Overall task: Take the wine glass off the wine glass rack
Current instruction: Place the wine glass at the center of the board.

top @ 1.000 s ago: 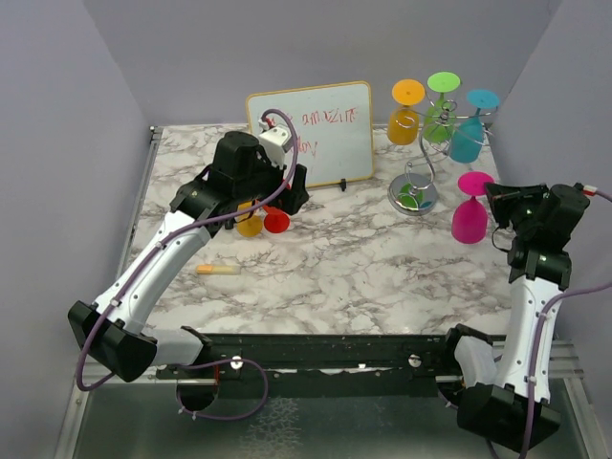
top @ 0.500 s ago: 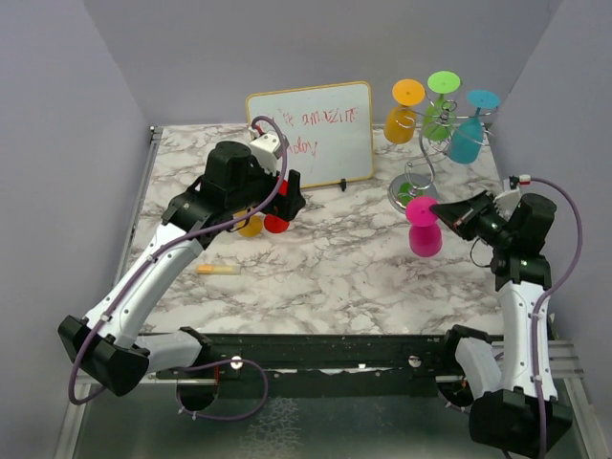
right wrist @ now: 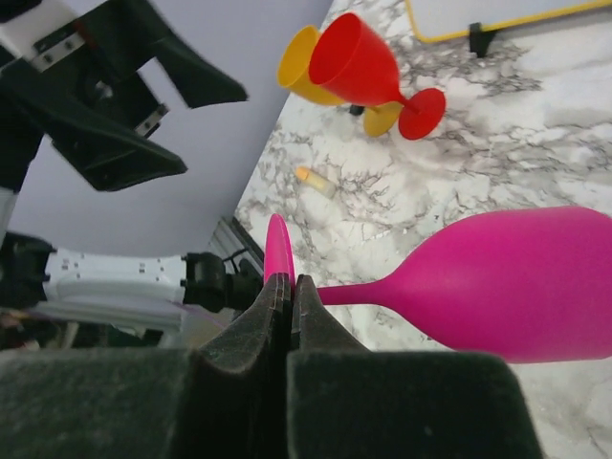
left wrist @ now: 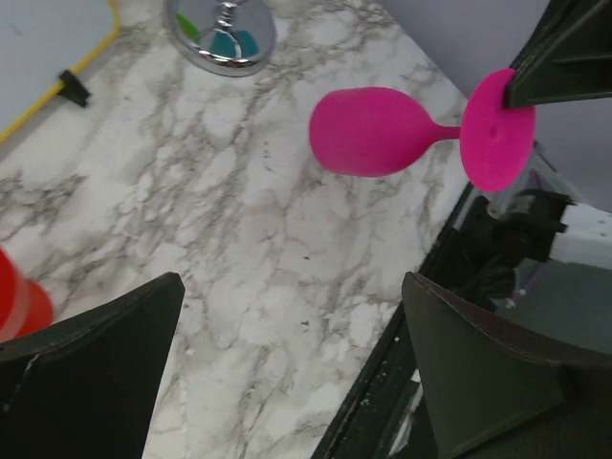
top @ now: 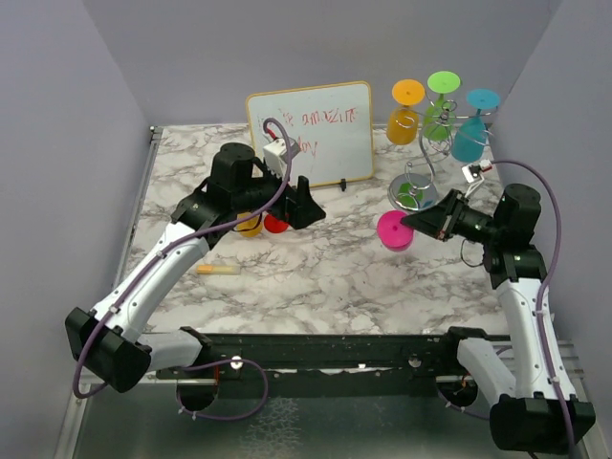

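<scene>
Six glasses in all, on and over a white marble desk (top: pixel 335 277) with grey veins, boxed by plain lilac-grey walls (top: pixel 67 115) at left, back and right.

Three on the rack (top: pixel 413 194) at the far right corner, hanging bowl-down with feet up: orange glass (top: pixel 403 122), green glass (top: pixel 440 120), teal glass (top: pixel 468 142). Two on the desk just in front of the whiteboard (top: pixel 311 134), side by side: yellow glass (top: pixel 250 226) and red glass (top: pixel 276 223).

One, the pink glass (top: pixel 393 232), off the rack, right of the desk's middle and in front of the rack's round base. Turned on its side, with the long axis about level, bowl toward the back, foot toward the front. Pinched by the right tool (right wrist: pixel 290 282), closed almost fully on the rim of the thin foot disc. Clear of the desk.

Left tool (left wrist: pixel 292 287) spread wide with nothing in it, above the desk, facing the pink glass and well apart from it.

One whiteboard, upright at the back, with red scribble. One rack. One short yellow stick (top: pixel 218 270), flat on the desk near the left arm.
</scene>
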Action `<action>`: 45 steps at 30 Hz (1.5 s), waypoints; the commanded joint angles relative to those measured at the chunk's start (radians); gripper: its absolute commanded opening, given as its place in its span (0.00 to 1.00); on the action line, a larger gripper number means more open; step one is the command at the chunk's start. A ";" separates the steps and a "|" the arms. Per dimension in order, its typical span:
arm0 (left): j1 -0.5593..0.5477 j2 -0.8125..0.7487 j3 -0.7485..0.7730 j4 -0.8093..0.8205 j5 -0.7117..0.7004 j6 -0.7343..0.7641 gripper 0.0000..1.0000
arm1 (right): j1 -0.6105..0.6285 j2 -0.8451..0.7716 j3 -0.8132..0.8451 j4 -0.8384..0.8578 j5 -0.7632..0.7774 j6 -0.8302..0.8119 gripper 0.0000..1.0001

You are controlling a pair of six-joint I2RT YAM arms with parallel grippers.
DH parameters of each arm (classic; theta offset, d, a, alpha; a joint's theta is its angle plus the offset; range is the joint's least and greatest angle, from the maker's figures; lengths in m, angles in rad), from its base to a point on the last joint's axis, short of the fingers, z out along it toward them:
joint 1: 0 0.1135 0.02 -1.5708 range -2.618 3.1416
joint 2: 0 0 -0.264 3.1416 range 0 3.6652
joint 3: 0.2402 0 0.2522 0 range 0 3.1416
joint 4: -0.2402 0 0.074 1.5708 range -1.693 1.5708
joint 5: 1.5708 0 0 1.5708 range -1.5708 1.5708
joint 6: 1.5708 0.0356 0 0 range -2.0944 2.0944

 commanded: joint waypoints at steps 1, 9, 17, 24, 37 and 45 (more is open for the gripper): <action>0.001 0.025 -0.070 0.212 0.344 -0.114 0.94 | 0.101 -0.021 0.079 -0.043 -0.026 -0.122 0.01; -0.076 0.083 -0.107 0.474 0.545 -0.262 0.92 | 0.308 0.000 0.132 -0.021 0.062 -0.173 0.01; -0.125 0.129 -0.085 0.406 0.536 -0.219 0.63 | 0.412 0.041 0.145 0.077 0.080 -0.173 0.01; -0.127 0.137 -0.076 0.388 0.581 -0.197 0.42 | 0.444 0.102 0.194 0.074 0.053 -0.203 0.01; -0.126 0.139 0.000 0.119 0.498 0.009 0.00 | 0.480 0.125 0.223 -0.019 0.046 -0.339 0.41; -0.127 0.117 0.020 0.028 0.416 0.126 0.00 | 0.590 0.184 0.237 -0.104 0.181 -0.478 0.47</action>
